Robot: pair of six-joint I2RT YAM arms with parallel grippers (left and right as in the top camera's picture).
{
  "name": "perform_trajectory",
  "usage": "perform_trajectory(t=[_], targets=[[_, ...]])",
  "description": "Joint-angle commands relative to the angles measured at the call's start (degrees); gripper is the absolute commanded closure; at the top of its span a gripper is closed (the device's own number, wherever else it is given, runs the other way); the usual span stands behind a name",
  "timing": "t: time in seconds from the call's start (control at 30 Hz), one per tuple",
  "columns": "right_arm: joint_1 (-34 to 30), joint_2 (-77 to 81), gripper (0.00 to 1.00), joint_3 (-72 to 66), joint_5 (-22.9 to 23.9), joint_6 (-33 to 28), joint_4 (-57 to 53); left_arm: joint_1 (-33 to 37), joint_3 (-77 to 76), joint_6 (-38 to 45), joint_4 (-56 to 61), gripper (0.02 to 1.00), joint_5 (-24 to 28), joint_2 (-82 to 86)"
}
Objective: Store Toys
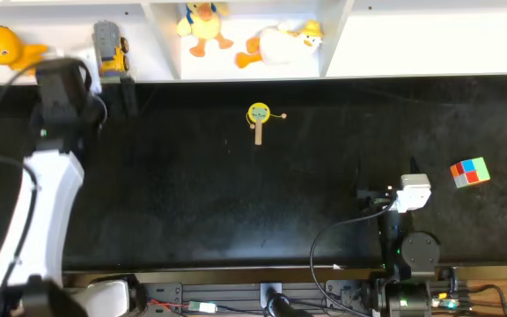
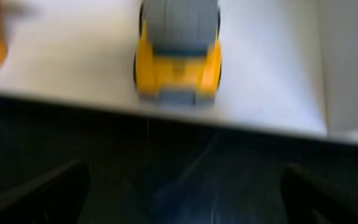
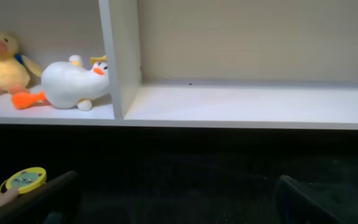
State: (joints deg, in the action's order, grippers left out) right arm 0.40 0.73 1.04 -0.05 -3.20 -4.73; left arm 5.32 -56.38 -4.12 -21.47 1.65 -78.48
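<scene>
**Store Toys, left arm at the shelf.** The truck [image 2: 178,53] stands in the left bay of the shelf [image 1: 412,53], close to the front lip and nose inward, with an orange duck [image 1: 7,46] beside it in the same bay. I judge this toy stored. The left gripper [image 2: 182,193] sits just in front of that lip, jaws wide and holding nothing.

Two toys lie outside the shelf on the table [image 1: 192,194]. The rattle [image 1: 259,116] is near the front of the middle bay. The cube [image 1: 470,172] is well out from the right bay. A yellow duck [image 1: 203,25] and a white duck [image 1: 275,46] share the middle bay, and the right bay has bare floor.

The right gripper [image 3: 176,196] is raised above the table, well back from the shelf. It faces the divider between the middle and right bays, jaws wide and empty.

**Hazards as I judge them.**
- The truck is wheeled and near the lip, so a finger brushing it as I back the left arm away could roll it off the shelf.
- The rattle has a thin stick and a round head, so an off-centre pinch may let it swing or slip.
- Putting the rattle in the middle bay risks shoving the ducks.
- A grip across the corners of the cube could twist it loose.
</scene>
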Motion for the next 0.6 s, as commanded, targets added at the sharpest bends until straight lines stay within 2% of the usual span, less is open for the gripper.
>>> perform_trajectory(t=[0.03,0.43,0.6], targets=[[0.2,-0.5,0.007,-0.8,-0.3,0.3,0.3,0.1,5.4,0.8,0.3,0.02,-0.5,8.5],[0.2,-0.5,0.007,-0.8,-0.3,0.3,0.3,0.1,22.6,0.6,1.2,0.023,-1.7,34.4],[0.2,-0.5,0.005,-0.8,-0.3,0.3,0.2,0.1,30.1,0.6,6.8,0.02,-0.9,45.4]])
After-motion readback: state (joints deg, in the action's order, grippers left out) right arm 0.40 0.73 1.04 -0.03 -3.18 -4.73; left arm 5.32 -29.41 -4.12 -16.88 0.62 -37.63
